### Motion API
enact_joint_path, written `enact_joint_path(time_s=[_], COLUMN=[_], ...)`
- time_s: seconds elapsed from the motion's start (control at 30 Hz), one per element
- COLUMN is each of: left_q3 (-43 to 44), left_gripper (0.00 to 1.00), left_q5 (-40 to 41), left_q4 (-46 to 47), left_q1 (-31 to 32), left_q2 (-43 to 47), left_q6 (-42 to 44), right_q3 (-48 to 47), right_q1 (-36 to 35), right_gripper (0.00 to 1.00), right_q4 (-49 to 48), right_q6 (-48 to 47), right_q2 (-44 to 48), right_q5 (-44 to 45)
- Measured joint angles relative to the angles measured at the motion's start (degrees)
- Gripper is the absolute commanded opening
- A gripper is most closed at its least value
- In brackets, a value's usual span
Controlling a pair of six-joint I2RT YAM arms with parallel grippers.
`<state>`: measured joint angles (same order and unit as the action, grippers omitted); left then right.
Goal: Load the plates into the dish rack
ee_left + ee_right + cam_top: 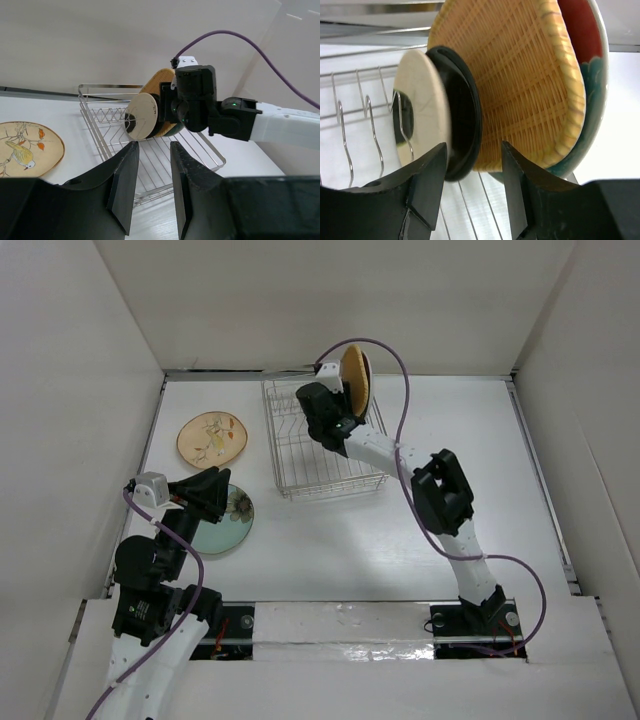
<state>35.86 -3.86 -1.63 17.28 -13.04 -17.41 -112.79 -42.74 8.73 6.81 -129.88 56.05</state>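
Note:
The silver wire dish rack (322, 452) stands mid-table. At its far end four plates stand on edge among the tines: the small cream round plate with a black patch, the black round plate (462, 115) behind it, the orange-tan woven square plate (520, 75) and the red-and-teal plate (587, 45). My right gripper (474, 150) is open, its fingers straddling the lower edges of the black and woven plates; from above it (343, 410) is over the rack. The tan floral plate (212, 438) lies flat left of the rack. The pale green plate (235, 525) lies nearer, partly under my open, empty left gripper (222, 495).
White walls enclose the table on the left, back and right. The rack's front rim (165, 187) lies just beyond my left fingers (125, 185). The tan floral plate (25, 149) shows at the left of that view, and the right arm (240, 117) reaches over the rack.

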Motion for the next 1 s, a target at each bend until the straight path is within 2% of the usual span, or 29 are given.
enact_joint_path(time_s=[0.07,0.1,0.13,0.17,0.27,0.33,0.4,0.47,0.57,0.6,0.63,0.7,0.73,0.77,0.87,1.0], left_q3=[0.00,0.00,0.00,0.00,0.00,0.00,0.00,0.00,0.00,0.00,0.00,0.00,0.00,0.00,0.00,0.00], left_gripper=[0.28,0.28,0.28,0.28,0.25,0.17,0.11,0.01,0.00,0.00,0.00,0.00,0.00,0.00,0.04,0.11], left_q5=[0.00,0.00,0.00,0.00,0.11,0.55,1.16,1.79,3.34,4.02,4.59,5.70,6.10,6.60,7.50,7.80], left_q4=[-0.02,0.00,-0.02,-0.02,0.00,-0.02,-0.02,-0.07,-0.09,-0.13,-0.15,-0.15,-0.17,-0.15,-0.15,-0.35], left_q1=[0.00,0.00,0.00,0.00,0.00,0.00,0.00,0.00,0.00,0.00,0.00,0.00,0.00,0.00,0.00,0.00], left_q2=[0.00,0.00,0.00,0.00,0.02,0.09,0.26,0.68,1.55,1.90,2.29,3.10,3.45,3.78,4.31,4.63], left_q6=[0.00,0.00,0.00,0.00,0.02,0.04,0.20,0.24,0.39,0.39,0.39,0.39,0.37,0.37,0.37,0.22], right_q3=[3.17,5.16,7.15,9.57,15.80,18.03,19.19,20.48,25.33,27.04,28.37,29.90,30.21,30.40,30.91,31.17], right_q1=[-0.48,-0.83,-1.31,-2.12,-6.64,-11.34,-16.98,-21.97,-27.28,-28.28,-29.00,-29.88,-30.18,-30.53,-30.91,-31.12], right_gripper=[0.39,0.28,0.10,0.02,0.00,0.00,0.00,0.00,0.00,0.01,0.09,0.18,0.37,0.44,0.55,0.56], right_q4=[0.02,-0.37,-0.55,-0.70,-2.69,-4.11,-5.68,-6.97,-8.76,-9.42,-9.75,-10.45,-10.80,-11.02,-12.44,-14.43], right_q6=[0.09,0.15,0.24,0.46,2.69,4.31,6.45,8.98,15.32,17.84,20.33,25.55,28.17,30.88,39.06,49.27], right_q2=[2.91,4.90,7.06,9.70,17.66,21.05,22.60,22.62,22.36,22.01,21.40,19.21,17.77,16.33,12.17,7.37], right_q5=[-1.01,-1.79,-2.80,-4.48,-10.82,-14.27,-17.25,-20.00,-24.55,-25.73,-26.47,-27.12,-27.36,-27.47,-28.65,-30.60])
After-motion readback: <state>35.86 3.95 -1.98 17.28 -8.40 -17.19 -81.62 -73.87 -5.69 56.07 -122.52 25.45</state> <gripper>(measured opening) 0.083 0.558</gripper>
